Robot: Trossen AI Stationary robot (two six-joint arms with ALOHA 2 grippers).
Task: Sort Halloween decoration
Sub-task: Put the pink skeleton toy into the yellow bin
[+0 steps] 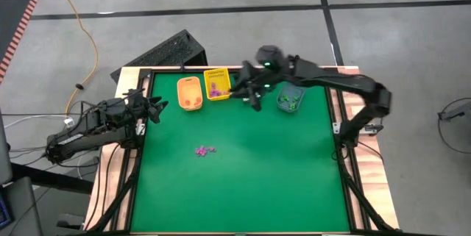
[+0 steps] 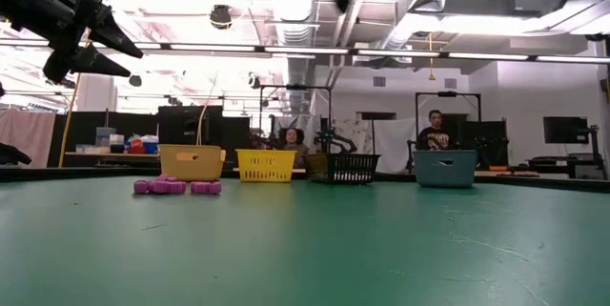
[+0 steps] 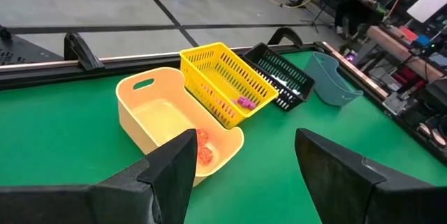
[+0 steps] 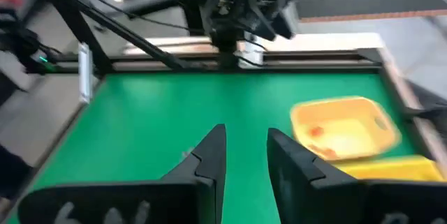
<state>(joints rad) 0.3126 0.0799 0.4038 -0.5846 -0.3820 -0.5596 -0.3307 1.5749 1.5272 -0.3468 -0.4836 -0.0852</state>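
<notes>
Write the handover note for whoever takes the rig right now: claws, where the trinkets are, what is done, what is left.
Right claw: raised over the far end of the table by the yellow basket, fingers a little apart, nothing seen between them.
Left claw: open, empty, waiting at the table's left edge.
Done: purple trinkets in the yellow basket, orange ones in the orange bin, green ones in the blue bin.
Black basket: contents not visible.
Left: a small cluster of purple trinkets mid-table, apart from every bin.
</notes>
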